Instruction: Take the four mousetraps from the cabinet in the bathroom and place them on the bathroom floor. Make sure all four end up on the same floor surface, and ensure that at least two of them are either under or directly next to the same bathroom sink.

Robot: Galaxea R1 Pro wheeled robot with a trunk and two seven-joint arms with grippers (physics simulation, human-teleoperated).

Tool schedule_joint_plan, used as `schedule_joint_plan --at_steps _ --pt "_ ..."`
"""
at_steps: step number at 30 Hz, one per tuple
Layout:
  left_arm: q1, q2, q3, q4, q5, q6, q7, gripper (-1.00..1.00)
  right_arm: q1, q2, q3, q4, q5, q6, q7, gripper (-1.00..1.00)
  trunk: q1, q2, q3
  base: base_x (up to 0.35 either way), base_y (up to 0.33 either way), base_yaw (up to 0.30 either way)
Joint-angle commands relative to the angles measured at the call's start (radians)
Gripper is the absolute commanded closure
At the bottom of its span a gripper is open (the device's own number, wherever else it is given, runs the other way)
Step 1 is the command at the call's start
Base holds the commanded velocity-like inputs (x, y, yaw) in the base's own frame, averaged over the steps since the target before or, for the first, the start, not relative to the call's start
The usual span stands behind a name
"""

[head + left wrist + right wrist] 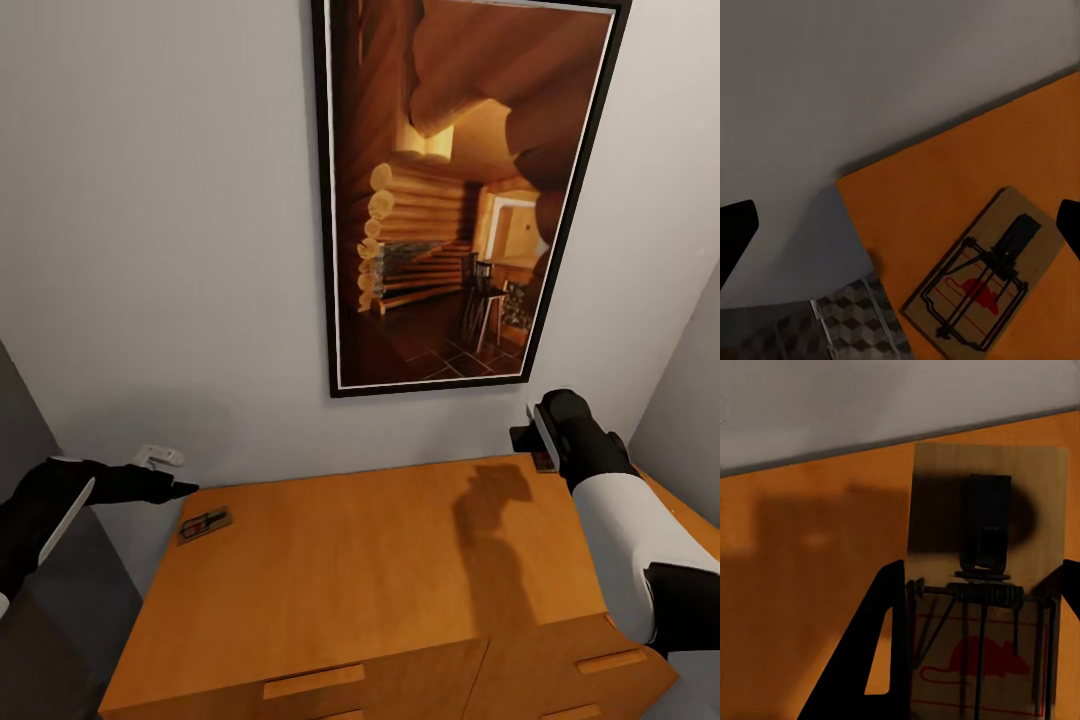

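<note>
**Left wrist view: one trap at the cabinet corner**

A mousetrap [984,281] lies flat on the orange-brown cabinet [945,202] top, near its corner and set at an angle to the edges. Wooden base, black wire frame, red mouse print. Grey wall behind. Past the cabinet edge, a patch of cube-patterned floor [855,326]. Dark jaws at both frame sides, spread wide, clear of the trap.

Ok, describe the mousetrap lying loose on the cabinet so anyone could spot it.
Find the low orange-brown wooden cabinet under the tall framed log-cabin picture. At its top's back left corner lies a small flat wooden mousetrap with black wire. The other mousetrap sits between the right tool's fingers.
</note>
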Motion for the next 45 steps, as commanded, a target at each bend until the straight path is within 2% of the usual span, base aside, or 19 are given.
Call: schedule_joint_plan --at_steps 1,3,7,14,22,33,44,45 --pt "-0.001 -0.002 -0.001 -0.001 0.006 0.008 0.001 -1.00 -0.001 -0.001 -0.002 0.001 0.010 0.004 0.008 1.00 0.000 -0.001 -0.001 0.000 0.000 0.000" --pt "-0.001 -0.008 -0.007 -0.001 0.006 0.008 -0.002 -1.00 -0.001 -0.004 -0.001 0.005 0.015 0.004 0.008 1.00 0.000 -0.001 -0.001 0.000 0.000 0.000" --pt "-0.001 -0.028 -0.030 -0.001 0.005 0.005 -0.007 -1.00 -0.001 -0.027 0.002 0.008 0.025 0.004 0.009 1.00 0.000 -0.001 -0.001 0.000 0.000 0.000" --pt "-0.001 -0.038 -0.051 -0.007 0.005 0.004 -0.010 -1.00 -0.001 -0.040 0.001 0.004 0.030 0.004 0.010 1.00 0.000 -0.001 -0.001 0.000 0.000 0.000" --pt "-0.001 -0.036 -0.065 -0.008 0.003 0.000 -0.035 -1.00 -0.001 -0.043 -0.001 0.003 0.030 0.004 0.011 1.00 0.000 -0.001 -0.001 0.000 0.000 0.000" --pt "-0.001 -0.030 -0.125 0.004 -0.023 -0.060 -0.097 -1.00 -0.001 -0.049 0.000 0.003 0.027 0.004 0.011 1.00 0.000 -0.001 -0.001 0.000 0.000 0.000" --pt "-0.001 -0.030 -0.128 0.006 -0.028 -0.121 -0.158 -1.00 -0.001 -0.054 0.002 0.005 0.023 0.004 0.011 1.00 0.000 -0.001 -0.001 0.000 0.000 0.000" --pt "-0.001 -0.029 -0.128 0.006 -0.028 -0.131 -0.199 -1.00 -0.001 -0.054 0.002 0.007 0.023 0.004 0.011 1.00 0.000 -0.001 -0.001 0.000 0.000 0.000"
